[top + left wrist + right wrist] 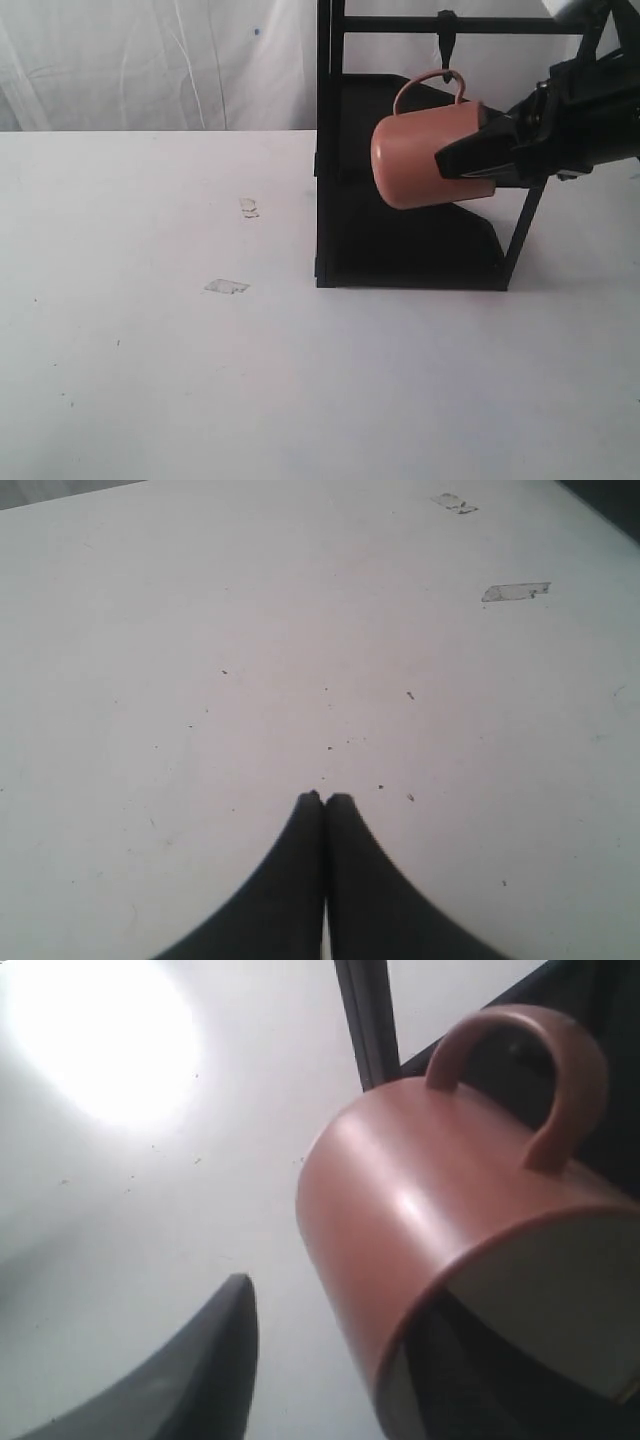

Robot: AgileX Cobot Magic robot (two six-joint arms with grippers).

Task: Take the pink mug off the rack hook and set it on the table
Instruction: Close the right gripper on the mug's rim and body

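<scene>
1. In the exterior view, a tall black rack (pixel 328 150) stands right of centre on a wide white surface (pixel 150 350).
2. The pink mug (pixel 425 160) hangs in front of the rack, well above the surface. Its handle loop is uppermost, right under the rack hook (pixel 447 45). It is too close to tell whether the loop rests on the hook or sits just below it.
3. The mug's long axis lies nearly level. Its base points to the left of the exterior view and its open mouth points right, straight at your right claw (pixel 455 160).
4. Your right claw reaches in from the right at mug height and is spread, not clenched. One finger sits inside the mouth, and the outer finger (pixel 200 1380) runs along the outside, so the mug's wall lies between them. In the right wrist view, a strip of white shows between the outer finger and the wall, so the claw appears to grasp nothing yet.
5. Your left claw (pixel 325 798) is clenched on nothing, tips touching, above bare surface. It does not appear in the exterior view, so the right arm is the nearer one.
6. The coming move likely depends on closing on that wall first and then freeing the loop from the hook. After that, the base has to turn downward before you lower the mug. You cannot tell which way the hook opens.
</scene>
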